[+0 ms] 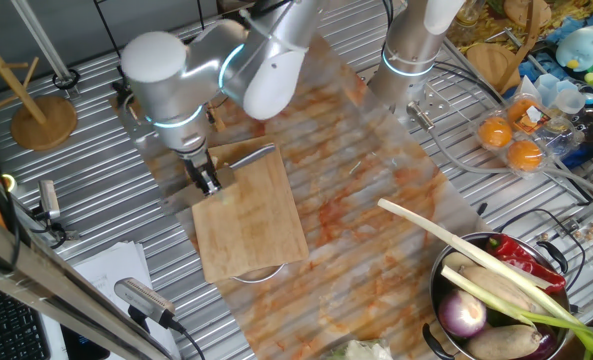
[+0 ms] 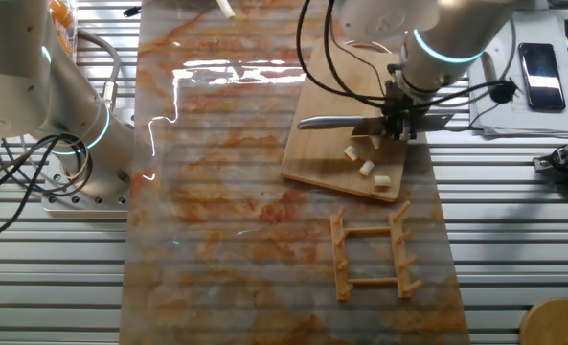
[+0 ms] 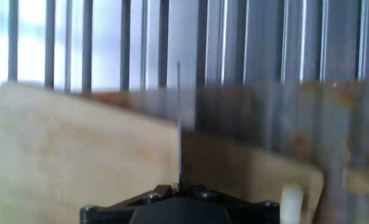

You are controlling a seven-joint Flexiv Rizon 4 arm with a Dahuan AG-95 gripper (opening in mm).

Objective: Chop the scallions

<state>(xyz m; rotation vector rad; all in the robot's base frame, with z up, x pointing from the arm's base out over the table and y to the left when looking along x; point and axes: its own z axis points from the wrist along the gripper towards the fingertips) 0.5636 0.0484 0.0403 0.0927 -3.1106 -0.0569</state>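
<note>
Several short pale cream scallion chunks (image 2: 367,169) lie on the near right part of the wooden cutting board (image 2: 322,158). One chunk (image 3: 291,200) shows at the lower right of the hand view. My gripper (image 2: 396,126) is shut on the top edge of a knife, and its blade (image 2: 336,122) stands upright across the board just above the chunks. In the hand view the blade (image 3: 179,124) shows edge-on over the board (image 3: 78,143). In the one fixed view my gripper (image 1: 206,180) stands at the board's (image 1: 251,220) left corner with the knife (image 1: 246,157); the chunks are hidden there.
A metal bowl (image 1: 446,275) at the front right holds a purple onion (image 1: 463,315), a red pepper and a long green-leaved stalk (image 1: 456,245). A wooden rack (image 2: 370,254) lies beside the board. A second arm's base (image 2: 73,144) stands at the mat's edge. Oranges (image 1: 511,130) sit behind.
</note>
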